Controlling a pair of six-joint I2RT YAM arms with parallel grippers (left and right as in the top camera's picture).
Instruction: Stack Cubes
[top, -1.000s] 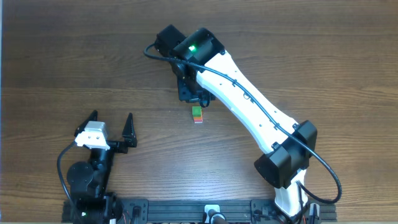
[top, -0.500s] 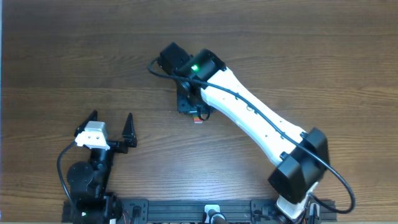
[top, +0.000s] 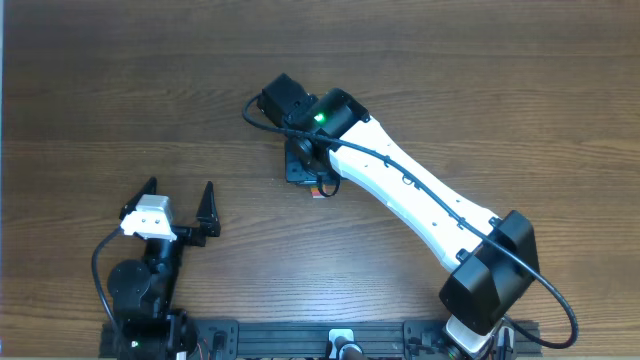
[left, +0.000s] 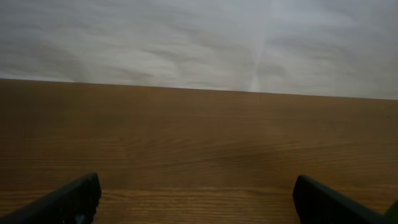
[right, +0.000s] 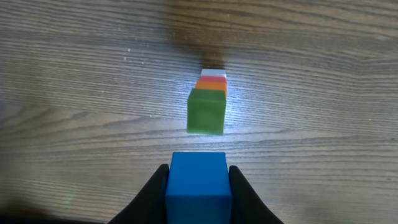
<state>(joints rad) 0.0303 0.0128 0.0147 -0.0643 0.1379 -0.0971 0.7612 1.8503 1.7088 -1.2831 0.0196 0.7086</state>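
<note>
Right gripper (right: 198, 176): clamped on a blue cube (right: 198, 194), centre of the top view. Its wrist view shows a green-topped stack of cubes (right: 206, 111) on the table (top: 500, 100), which the arm mostly covers from above. Left gripper (top: 179, 187): fingers spread, lower left.

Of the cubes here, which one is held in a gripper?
The blue cube, clamped between the fingers of the right gripper. The others stand stacked on the table, apart from any gripper, with the green cube on top of the orange cube.
</note>
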